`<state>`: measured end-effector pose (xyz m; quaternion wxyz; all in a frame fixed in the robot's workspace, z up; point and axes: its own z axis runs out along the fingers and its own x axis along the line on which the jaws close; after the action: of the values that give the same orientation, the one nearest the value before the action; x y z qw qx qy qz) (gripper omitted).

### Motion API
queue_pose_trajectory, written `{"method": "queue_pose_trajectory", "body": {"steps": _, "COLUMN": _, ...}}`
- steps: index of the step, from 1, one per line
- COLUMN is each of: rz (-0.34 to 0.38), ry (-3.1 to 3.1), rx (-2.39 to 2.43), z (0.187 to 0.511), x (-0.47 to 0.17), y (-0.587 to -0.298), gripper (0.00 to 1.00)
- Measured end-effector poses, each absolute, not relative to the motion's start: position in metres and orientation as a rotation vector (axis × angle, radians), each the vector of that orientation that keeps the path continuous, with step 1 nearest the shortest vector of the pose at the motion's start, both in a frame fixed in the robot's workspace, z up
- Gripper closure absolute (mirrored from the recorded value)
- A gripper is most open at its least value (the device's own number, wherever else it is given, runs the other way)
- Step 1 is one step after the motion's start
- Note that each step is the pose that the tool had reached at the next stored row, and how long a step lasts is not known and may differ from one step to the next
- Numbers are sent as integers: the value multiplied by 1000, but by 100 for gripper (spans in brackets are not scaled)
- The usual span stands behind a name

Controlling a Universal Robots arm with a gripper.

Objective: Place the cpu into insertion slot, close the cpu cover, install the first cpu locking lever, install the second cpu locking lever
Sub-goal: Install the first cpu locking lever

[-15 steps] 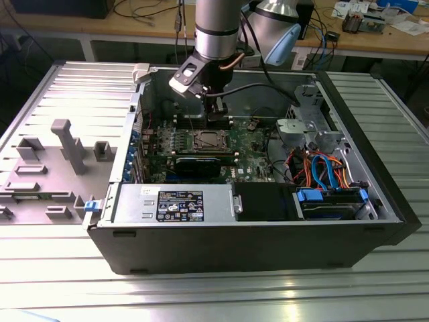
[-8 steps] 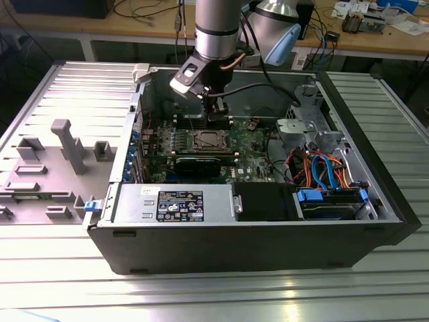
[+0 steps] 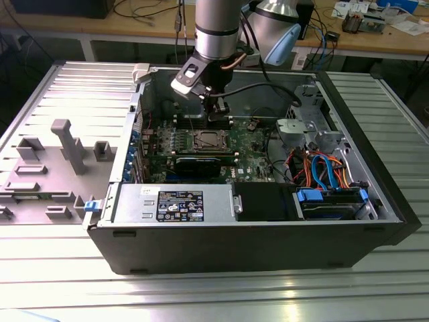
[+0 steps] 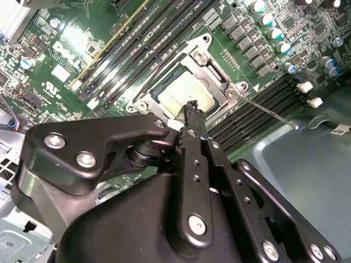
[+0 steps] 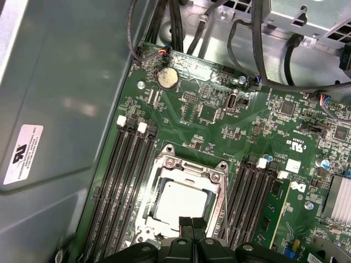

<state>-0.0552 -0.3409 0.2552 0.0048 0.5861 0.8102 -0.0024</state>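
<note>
**Chip in, cover down, levers not done**

The gripper [image 5: 191,223] is hovering above the socket. In the first wrist view its two fingertips [image 5: 185,223] are pressed together with nothing between them: clenched and empty. The tips don't touch the metal.

The cpu [image 5: 181,200] is already home. It sits flat and square in the socket on the board [image 5: 219,120], silvery top facing up, between the banks of memory slots [image 5: 129,164]. Call step one done.

The cover [image 5: 189,166] looks down too. Its frame lies around the chip, and the chip shows through the window. Step two appears complete, though I can't confirm how firmly the frame is seated.

Now the levers. In the second wrist view one lever [image 4: 269,112] pokes out from the socket corner as a thin rod, angled away over the slots. By my reading it is unlatched. A second thin wire runs along the opposite side of the socket, and I can't make out whether it is hooked.

In the exterior view the arm hangs over the open case [image 3: 234,248], with the tool low above the board.

My read: about halfway, with the lever work left.
</note>
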Motion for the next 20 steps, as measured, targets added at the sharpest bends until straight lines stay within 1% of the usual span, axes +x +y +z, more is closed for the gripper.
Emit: {"method": "queue_pose_trajectory", "body": {"steps": 20, "rz": -7, "ry": 2623, "rx": 1711, "z": 255, "x": -55, "y": -341, "gripper": 89}}
